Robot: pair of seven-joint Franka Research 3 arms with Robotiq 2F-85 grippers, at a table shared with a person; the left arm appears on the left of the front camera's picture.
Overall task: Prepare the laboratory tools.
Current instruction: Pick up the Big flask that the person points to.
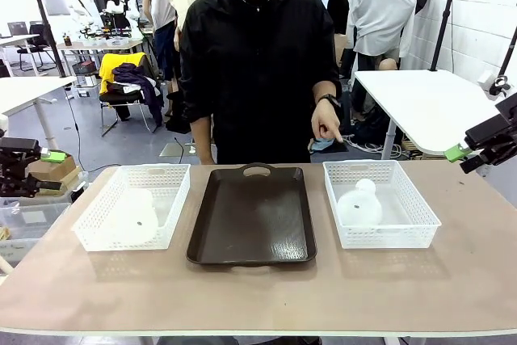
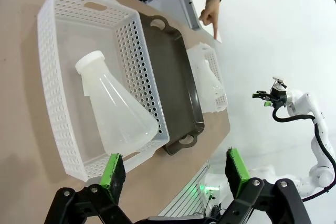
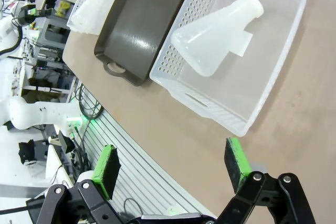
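Two translucent whitish conical flasks lie on their sides, one in each white mesh basket. The left flask [image 1: 133, 217] [image 2: 116, 109] rests in the left basket [image 1: 174, 199] [image 2: 52, 82], neck pointing away from my left gripper. The right flask [image 1: 360, 204] [image 3: 216, 36] lies in the right basket [image 1: 420, 212] [image 3: 226, 115]. My left gripper [image 1: 39, 161] [image 2: 176, 174] hovers off the table's left side, open, nothing between its fingers. My right gripper [image 1: 468, 149] [image 3: 170, 169] hangs open above the table's right end, also holding nothing.
A dark brown tray [image 1: 252, 216] [image 2: 170, 72] [image 3: 134, 22] with handles sits bare between the baskets. A person in black stands at the far side, one hand [image 1: 327, 128] [image 2: 210, 14] pointing a finger down toward the right basket. Bare tabletop runs along the front edge.
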